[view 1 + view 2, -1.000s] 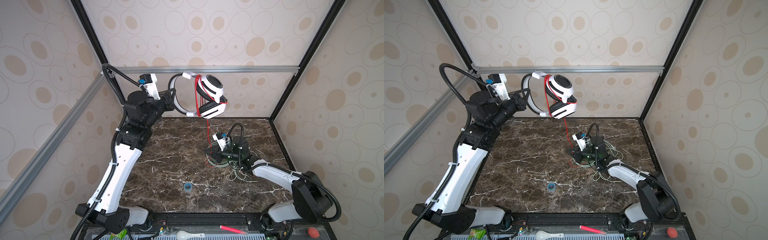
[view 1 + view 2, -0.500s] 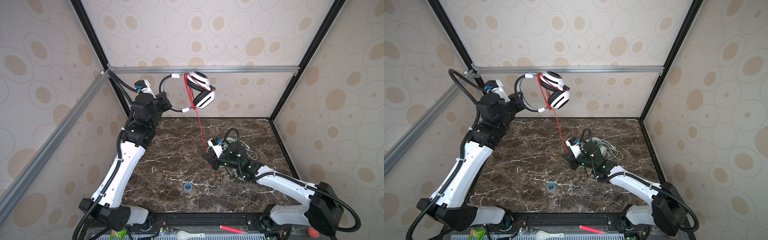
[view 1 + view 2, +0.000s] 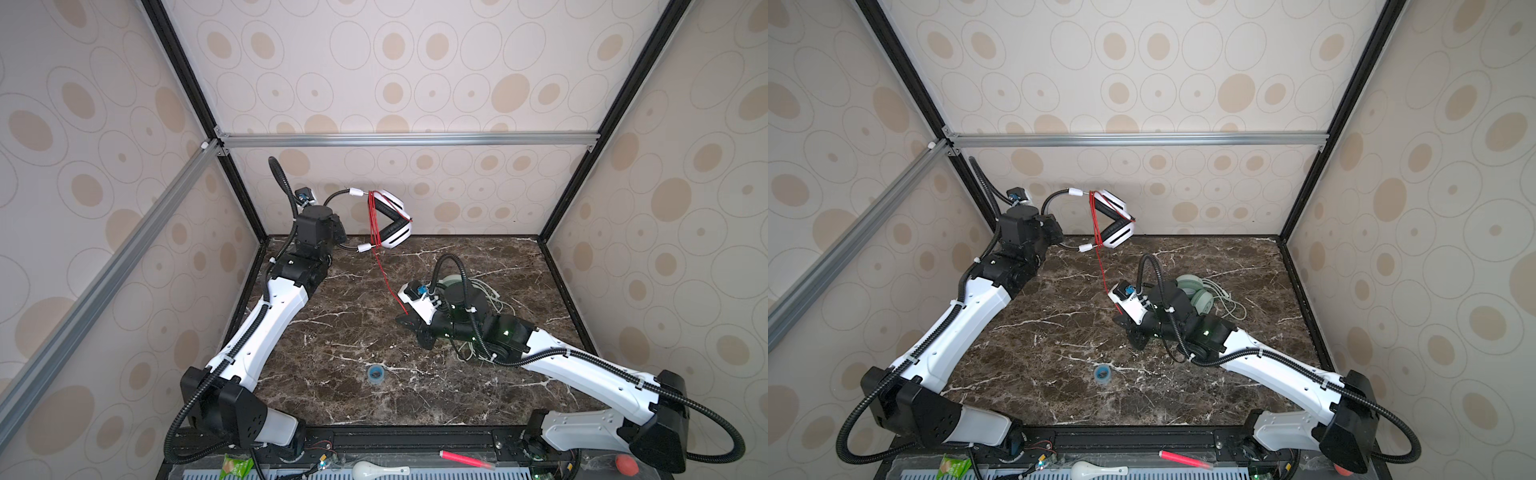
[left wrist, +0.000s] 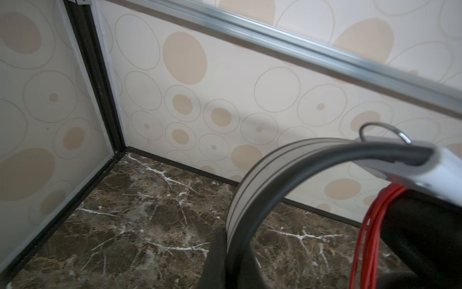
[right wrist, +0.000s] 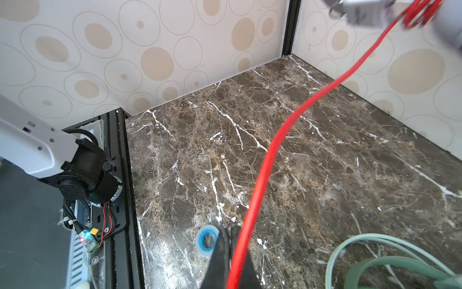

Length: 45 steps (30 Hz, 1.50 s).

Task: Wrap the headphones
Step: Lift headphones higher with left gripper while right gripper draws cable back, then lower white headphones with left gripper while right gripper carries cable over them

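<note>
Seeing the left gripper (image 3: 340, 235) clamped on the black headband of the white-and-black over-ear headphones (image 3: 392, 220), we place them in the air near the middle, towards the back wall. We see the thin red cord (image 3: 384, 274) looped round the ear cups, then running down to the right gripper (image 3: 407, 320), pinched together on it well above the dark brown marble tabletop (image 3: 332, 332). Pale mint-green over-ear headphones (image 3: 1192, 291) lie behind that arm, with their pale loose cord (image 3: 1229, 303) beside them. A small blue ring (image 3: 375, 373) sits near centre.
</note>
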Each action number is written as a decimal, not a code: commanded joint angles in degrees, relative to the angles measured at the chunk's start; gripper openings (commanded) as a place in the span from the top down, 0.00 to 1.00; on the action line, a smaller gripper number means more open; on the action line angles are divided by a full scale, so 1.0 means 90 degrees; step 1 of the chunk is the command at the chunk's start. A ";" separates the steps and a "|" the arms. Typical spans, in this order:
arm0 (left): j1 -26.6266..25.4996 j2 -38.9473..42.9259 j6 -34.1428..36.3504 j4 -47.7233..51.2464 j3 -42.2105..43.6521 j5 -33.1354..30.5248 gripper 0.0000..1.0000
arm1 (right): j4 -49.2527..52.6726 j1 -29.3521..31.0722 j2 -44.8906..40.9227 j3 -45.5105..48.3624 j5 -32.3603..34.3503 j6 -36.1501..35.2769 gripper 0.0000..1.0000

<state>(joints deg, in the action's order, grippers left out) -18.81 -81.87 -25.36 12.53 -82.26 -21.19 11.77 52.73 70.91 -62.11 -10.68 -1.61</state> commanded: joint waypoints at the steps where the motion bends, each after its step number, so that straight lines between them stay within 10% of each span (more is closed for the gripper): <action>1: -0.0062 0.0233 0.0652 -0.0588 0.0117 -0.0431 1.00 | 0.0765 0.0032 -0.0046 -0.0559 0.0139 -0.0479 1.00; 24: -0.0635 0.1645 0.2723 0.0735 0.1142 0.1491 1.00 | 0.3453 -0.0867 0.2208 -0.5059 0.0303 -0.1718 1.00; 45: -0.0635 0.2296 0.2087 0.1333 0.1005 0.3106 1.00 | 0.2334 -0.2196 0.2073 -0.4065 -0.0846 -0.0442 0.76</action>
<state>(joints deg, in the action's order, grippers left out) -24.38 -63.61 -3.20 27.00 -70.72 3.20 36.36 34.13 91.37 -100.12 -15.09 -7.79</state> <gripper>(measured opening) 0.068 0.231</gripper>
